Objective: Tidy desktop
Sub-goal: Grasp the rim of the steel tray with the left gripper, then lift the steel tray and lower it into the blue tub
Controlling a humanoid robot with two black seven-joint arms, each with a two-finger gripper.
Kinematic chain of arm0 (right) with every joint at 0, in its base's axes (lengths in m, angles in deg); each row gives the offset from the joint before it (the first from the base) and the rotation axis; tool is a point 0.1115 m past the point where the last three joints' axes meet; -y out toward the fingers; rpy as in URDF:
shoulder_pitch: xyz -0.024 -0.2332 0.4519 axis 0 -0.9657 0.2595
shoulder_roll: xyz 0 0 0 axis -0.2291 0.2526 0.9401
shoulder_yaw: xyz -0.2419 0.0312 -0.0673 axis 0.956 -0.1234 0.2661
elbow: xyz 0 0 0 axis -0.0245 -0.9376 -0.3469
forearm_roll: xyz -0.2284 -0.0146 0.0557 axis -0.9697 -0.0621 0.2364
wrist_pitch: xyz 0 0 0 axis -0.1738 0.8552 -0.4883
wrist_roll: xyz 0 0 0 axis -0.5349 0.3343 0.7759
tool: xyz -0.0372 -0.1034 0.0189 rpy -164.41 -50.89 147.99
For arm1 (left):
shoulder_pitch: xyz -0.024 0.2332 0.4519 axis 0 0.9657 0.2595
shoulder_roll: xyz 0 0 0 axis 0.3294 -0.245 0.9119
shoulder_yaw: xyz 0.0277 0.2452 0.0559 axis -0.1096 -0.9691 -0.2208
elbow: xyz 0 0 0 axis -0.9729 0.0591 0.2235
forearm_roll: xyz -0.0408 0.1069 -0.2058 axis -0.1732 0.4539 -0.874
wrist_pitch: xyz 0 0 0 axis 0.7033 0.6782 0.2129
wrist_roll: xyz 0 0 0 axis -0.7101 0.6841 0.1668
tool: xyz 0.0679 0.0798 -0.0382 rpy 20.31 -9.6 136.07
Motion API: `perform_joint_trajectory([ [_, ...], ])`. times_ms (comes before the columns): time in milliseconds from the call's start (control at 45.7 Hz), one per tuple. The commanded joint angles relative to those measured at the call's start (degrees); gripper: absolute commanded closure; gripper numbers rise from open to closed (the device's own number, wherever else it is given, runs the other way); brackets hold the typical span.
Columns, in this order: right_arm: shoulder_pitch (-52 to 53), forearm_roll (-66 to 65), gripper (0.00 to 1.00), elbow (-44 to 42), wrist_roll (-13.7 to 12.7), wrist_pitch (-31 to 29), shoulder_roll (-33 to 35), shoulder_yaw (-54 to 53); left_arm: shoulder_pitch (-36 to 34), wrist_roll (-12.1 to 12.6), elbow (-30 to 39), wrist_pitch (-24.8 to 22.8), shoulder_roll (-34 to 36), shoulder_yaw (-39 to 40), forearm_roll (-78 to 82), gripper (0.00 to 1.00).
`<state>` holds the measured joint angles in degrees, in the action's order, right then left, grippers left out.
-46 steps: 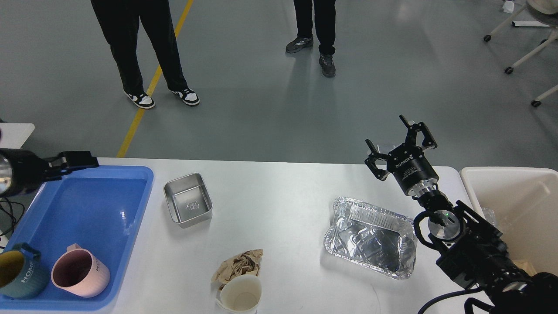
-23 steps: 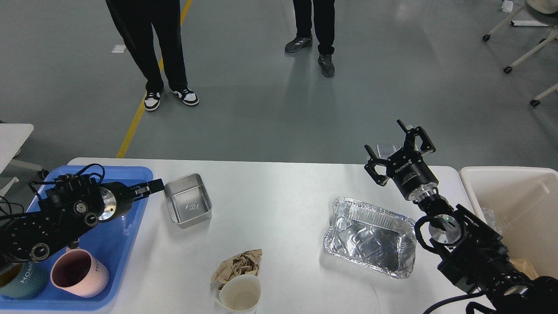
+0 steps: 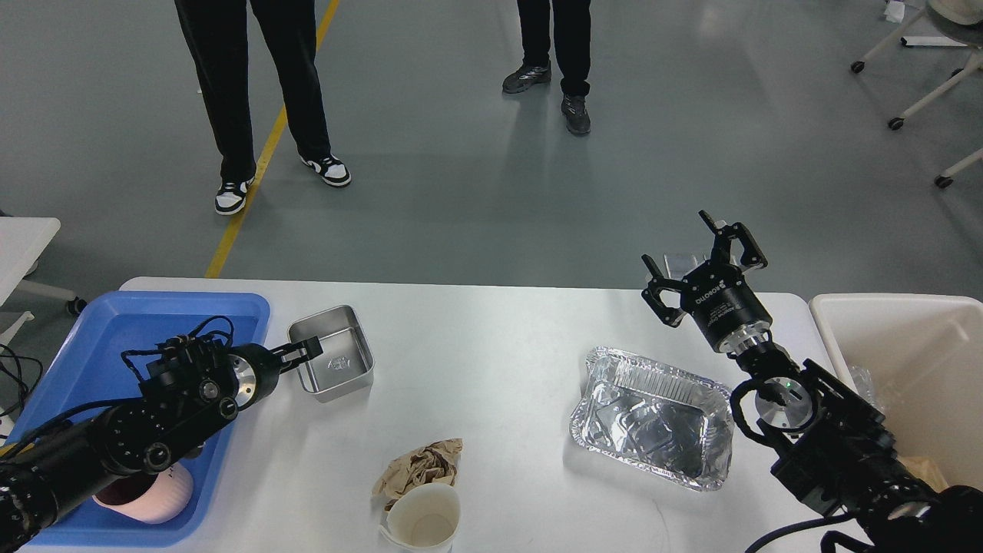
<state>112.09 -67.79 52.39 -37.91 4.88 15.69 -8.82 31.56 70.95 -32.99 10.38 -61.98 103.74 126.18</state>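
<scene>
Reaching rightward over the blue tray (image 3: 92, 338), the left hand (image 3: 306, 353) sits at the steel tin's (image 3: 332, 362) near-left rim, its spread unclear. Far right, the right hand (image 3: 703, 265) hangs wide above the white bench (image 3: 499, 361).

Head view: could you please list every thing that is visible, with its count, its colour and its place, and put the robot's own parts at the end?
desktop: 1, white, fills the lower middle
tray: 1, blue, at the left end of the desktop
mug: 1, pink, in the tray, partly hidden by the left arm
steel box: 1, silver, beside the tray
foil tray: 1, silver, right of centre
crumpled paper: 1, brown, near front edge
paper cup: 1, white, touching the paper, at front edge
bin: 1, cream, right edge
people's legs: 2 pairs, dark trousers, on the floor beyond
left gripper: 1, black, at the steel box's left rim
right gripper: 1, black, open, above the desktop's far edge
</scene>
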Motion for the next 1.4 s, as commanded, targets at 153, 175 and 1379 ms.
perform_joint_trajectory([
  [153, -0.2, 0.0, 0.00, 0.0, 0.0, 0.0, 0.3, -0.1, 0.0, -0.4, -5.3, 0.9, -4.6, 0.0, 1.4, 0.44],
  [175, -0.3, 0.0, 0.00, 0.0, 0.0, 0.0, 0.3, 0.0, 0.0, -0.4, -5.3, 0.9, -4.6, 0.0, 1.4, 0.46],
  [1379, 0.4, 0.0, 0.00, 0.8, -0.1, 0.4, -0.1, 0.0, -24.2, 13.1, 41.6, -47.4, 40.7, 13.6, -17.7, 1.00],
])
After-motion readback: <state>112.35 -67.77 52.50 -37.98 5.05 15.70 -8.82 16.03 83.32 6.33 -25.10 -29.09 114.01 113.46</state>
